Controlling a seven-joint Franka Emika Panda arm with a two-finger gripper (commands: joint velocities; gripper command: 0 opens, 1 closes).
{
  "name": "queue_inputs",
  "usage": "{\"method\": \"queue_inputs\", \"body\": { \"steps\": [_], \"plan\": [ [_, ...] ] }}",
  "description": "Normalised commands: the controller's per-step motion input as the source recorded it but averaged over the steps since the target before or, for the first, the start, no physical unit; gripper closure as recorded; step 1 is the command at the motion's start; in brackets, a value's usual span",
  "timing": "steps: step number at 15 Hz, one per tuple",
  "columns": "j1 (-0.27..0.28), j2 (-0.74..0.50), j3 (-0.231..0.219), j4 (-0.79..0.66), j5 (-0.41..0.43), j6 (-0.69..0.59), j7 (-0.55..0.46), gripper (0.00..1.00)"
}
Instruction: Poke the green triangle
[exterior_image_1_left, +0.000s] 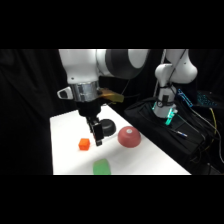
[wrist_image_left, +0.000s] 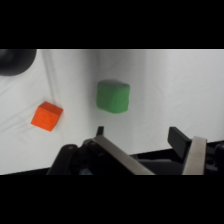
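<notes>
The green triangle (exterior_image_1_left: 101, 167) is a small light-green block with rounded edges, lying near the bottom edge of the side view. In the wrist view the green triangle (wrist_image_left: 113, 96) sits just beyond the fingers, slightly left of the gap between them. My gripper (exterior_image_1_left: 96, 138) hangs above the table behind the block, between the orange cube and the red dome, not touching the block. In the wrist view the gripper (wrist_image_left: 138, 135) stands open, with nothing between its fingers.
A small orange cube (exterior_image_1_left: 84, 145) (wrist_image_left: 46, 116) lies left of the gripper. A red dome (exterior_image_1_left: 129, 136) sits to its right. A black round object (exterior_image_1_left: 108, 127) (wrist_image_left: 15, 61) rests behind the gripper. The table (exterior_image_1_left: 150, 160) goes on in front of the green block.
</notes>
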Motion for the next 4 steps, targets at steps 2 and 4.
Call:
{"method": "queue_inputs", "body": {
  "steps": [2, 4],
  "plan": [
    [0.074, -0.4, -0.098, -0.21, -0.192, -0.1, 0.19, 0.0],
    [0.057, -0.32, -0.078, -0.18, -0.165, -0.09, 0.13, 0.0]
  ]
}}
